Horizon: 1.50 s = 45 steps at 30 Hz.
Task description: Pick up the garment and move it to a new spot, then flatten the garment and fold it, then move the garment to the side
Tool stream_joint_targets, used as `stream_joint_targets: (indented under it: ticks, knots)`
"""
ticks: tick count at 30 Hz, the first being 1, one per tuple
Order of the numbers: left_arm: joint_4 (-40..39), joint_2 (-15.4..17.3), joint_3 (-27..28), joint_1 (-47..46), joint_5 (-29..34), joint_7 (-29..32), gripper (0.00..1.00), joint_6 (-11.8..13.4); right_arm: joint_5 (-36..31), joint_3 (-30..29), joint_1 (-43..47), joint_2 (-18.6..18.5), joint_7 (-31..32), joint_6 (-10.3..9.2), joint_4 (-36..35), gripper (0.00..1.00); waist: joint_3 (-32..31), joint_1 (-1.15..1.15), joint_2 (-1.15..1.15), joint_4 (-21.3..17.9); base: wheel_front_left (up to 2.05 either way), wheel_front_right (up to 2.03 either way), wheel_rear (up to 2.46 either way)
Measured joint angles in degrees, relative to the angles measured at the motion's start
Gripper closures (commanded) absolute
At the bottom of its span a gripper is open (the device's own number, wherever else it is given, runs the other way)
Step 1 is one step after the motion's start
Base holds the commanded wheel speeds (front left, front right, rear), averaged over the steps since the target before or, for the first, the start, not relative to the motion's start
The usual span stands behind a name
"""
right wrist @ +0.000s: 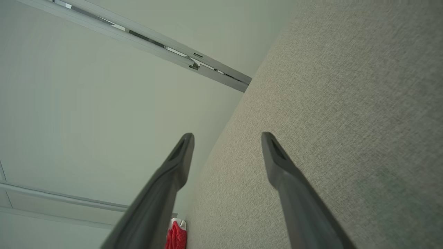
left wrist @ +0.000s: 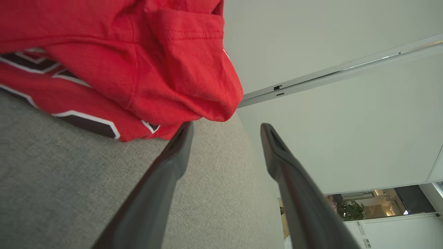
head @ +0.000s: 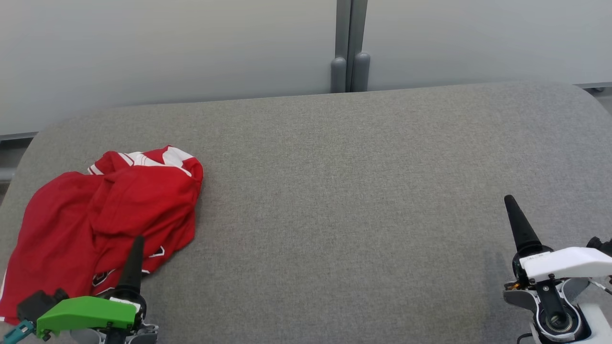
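Left gripper (left wrist: 227, 127) is held spread, nothing grasped, tips just short of the crumpled red garment (head: 95, 215) at the grey surface's (head: 334, 191) left end. A thick fold should be pinched, not one layer. Right gripper (right wrist: 226, 136) is parted, empty, well apart.

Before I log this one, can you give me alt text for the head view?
A crumpled red shirt lies at the left of a grey cloth-covered table. The left gripper points at the shirt's near edge, and the right gripper sits far right, well away from it.

Grey fabric surface (head: 363, 191); pale panel wall (head: 167, 48) behind, grey vertical post (head: 350, 45) between panels.
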Motion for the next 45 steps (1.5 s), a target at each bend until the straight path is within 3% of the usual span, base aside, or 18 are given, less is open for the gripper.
stream_joint_targets:
  ticks: [24,45]
  knots:
    - [-1.19,2.05,-1.99,-0.08,21.75,-4.50,0.00,3.01,-20.47,7.03,0.33,-1.94,-4.37,-3.94,-0.12,0.00,-0.51,0.00,0.00,0.04,0.00,0.00,0.00]
    - [-1.15,3.94,-3.46,1.51,39.92,-8.57,0.00,4.77,-37.43,11.92,0.35,-4.55,-8.61,-5.38,0.78,0.00,-0.47,0.00,0.00,-1.49,0.00,0.00,0.00]
